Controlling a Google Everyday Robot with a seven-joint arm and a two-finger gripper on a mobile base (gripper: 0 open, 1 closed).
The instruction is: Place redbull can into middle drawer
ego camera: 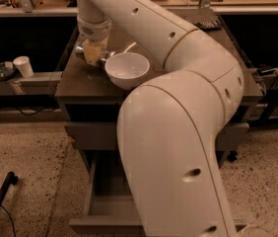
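The gripper (92, 58) sat low just beside the white bowl (127, 69), probably after the redbull can, its grip impossible to tell, with the middle drawer (110, 201) open well below.

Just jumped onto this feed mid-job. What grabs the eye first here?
The huge white arm fills the middle of the view and hides much of the cabinet. Its gripper sits low over the left side of the dark cabinet top, right beside the white bowl. At the bottom, the middle drawer stands pulled out, its grey inside showing.
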